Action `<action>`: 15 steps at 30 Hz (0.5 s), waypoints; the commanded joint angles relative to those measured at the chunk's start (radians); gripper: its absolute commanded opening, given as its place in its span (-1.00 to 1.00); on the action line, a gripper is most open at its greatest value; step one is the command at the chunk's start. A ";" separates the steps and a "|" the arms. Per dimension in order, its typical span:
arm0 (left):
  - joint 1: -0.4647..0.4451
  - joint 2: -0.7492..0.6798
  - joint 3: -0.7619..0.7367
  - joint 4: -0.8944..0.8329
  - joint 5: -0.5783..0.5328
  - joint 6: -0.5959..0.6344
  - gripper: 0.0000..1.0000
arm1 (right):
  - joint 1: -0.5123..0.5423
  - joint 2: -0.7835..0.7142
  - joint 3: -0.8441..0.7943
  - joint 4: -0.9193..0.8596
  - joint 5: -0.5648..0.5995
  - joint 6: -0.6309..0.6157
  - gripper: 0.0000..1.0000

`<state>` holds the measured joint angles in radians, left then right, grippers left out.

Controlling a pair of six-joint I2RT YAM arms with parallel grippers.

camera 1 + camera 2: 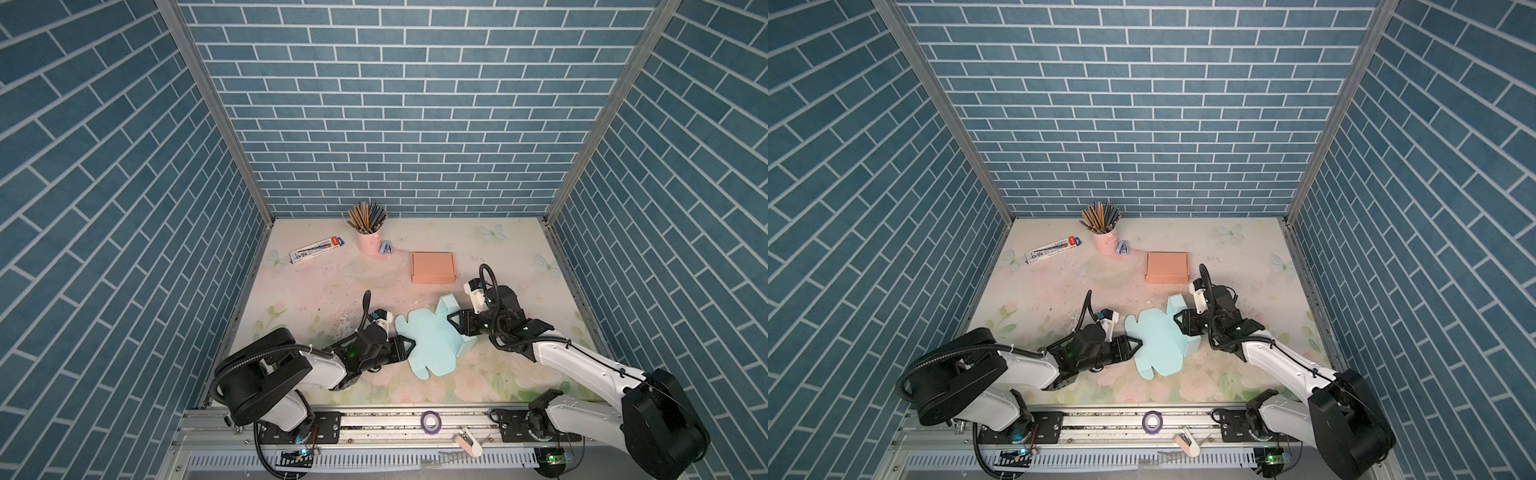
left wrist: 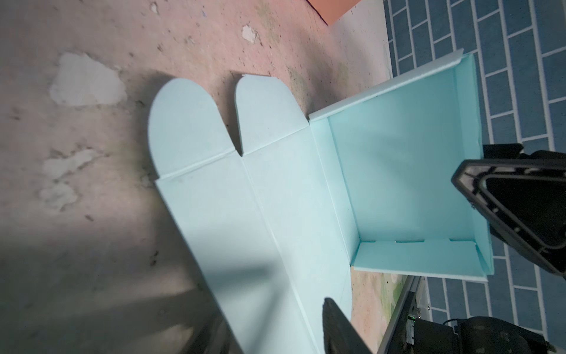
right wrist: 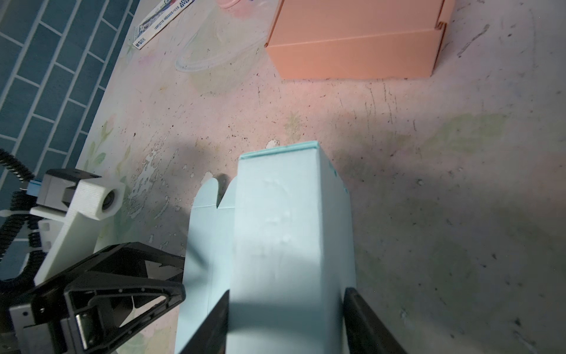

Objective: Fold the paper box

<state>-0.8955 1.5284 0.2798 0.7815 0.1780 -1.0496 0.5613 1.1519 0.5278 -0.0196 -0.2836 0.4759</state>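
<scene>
The light blue paper box (image 1: 432, 345) (image 1: 1158, 345) lies mid-table, half folded. Its tray end stands up with walls raised, and its lid panels with rounded tabs (image 2: 190, 122) lie spread toward the left arm. My right gripper (image 1: 453, 322) (image 3: 288, 292) is shut on the tray end (image 3: 275, 230), one finger against each side. My left gripper (image 1: 409, 347) (image 2: 263, 300) sits at the lid's outer edge, rolled on its side. It is open, and the lid panel (image 2: 245, 245) runs between its two separated fingers.
A closed orange box (image 1: 433, 267) sits just behind the right gripper. Farther back are a pink cup of pencils (image 1: 369, 241), a small blue stapler (image 1: 386, 249) and a pencil packet (image 1: 316, 248). A purple tape roll (image 1: 431, 422) lies on the front rail. Brick-patterned walls enclose three sides.
</scene>
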 commanded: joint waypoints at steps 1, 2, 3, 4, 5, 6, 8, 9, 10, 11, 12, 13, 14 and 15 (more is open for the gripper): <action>-0.009 0.032 0.011 0.139 -0.004 -0.041 -0.08 | -0.004 -0.017 -0.018 -0.009 0.003 0.027 0.11; -0.010 0.036 0.016 0.151 -0.002 -0.043 -0.09 | -0.005 -0.018 -0.020 -0.011 0.003 0.026 0.11; -0.010 0.038 0.024 0.153 0.003 -0.043 -0.11 | -0.005 -0.017 -0.020 -0.010 0.002 0.026 0.11; -0.014 0.037 0.031 0.152 0.001 -0.043 -0.14 | -0.005 -0.017 -0.021 -0.010 0.002 0.025 0.11; -0.016 0.034 0.041 0.143 -0.001 -0.039 -0.16 | -0.005 -0.018 -0.022 -0.010 0.000 0.026 0.11; -0.018 0.029 0.052 0.127 -0.001 -0.035 -0.19 | -0.005 -0.019 -0.022 -0.011 0.000 0.026 0.11; -0.020 0.020 0.066 0.095 -0.005 -0.028 -0.26 | -0.005 -0.021 -0.020 -0.015 -0.002 0.026 0.11; -0.020 0.015 0.067 0.087 -0.007 -0.026 -0.31 | -0.004 -0.025 -0.019 -0.018 -0.002 0.025 0.10; -0.020 0.012 0.068 0.085 -0.008 -0.027 -0.35 | -0.005 -0.026 -0.017 -0.020 -0.002 0.024 0.11; -0.020 0.010 0.067 0.085 -0.009 -0.029 -0.39 | -0.005 -0.028 -0.018 -0.023 0.000 0.024 0.11; -0.020 0.009 0.067 0.084 -0.010 -0.030 -0.42 | -0.005 -0.032 -0.015 -0.025 0.000 0.023 0.10; -0.020 0.007 0.069 0.082 -0.010 -0.028 -0.44 | -0.005 -0.035 -0.015 -0.026 0.001 0.023 0.10; -0.020 0.006 0.071 0.078 -0.006 -0.030 -0.47 | -0.005 -0.038 -0.015 -0.026 0.001 0.022 0.10; -0.020 0.006 0.069 0.076 -0.005 -0.032 -0.53 | -0.005 -0.040 -0.015 -0.028 0.000 0.020 0.11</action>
<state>-0.9100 1.5482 0.3359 0.8501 0.1783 -1.0794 0.5568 1.1366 0.5240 -0.0292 -0.2794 0.4755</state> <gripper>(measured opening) 0.250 0.554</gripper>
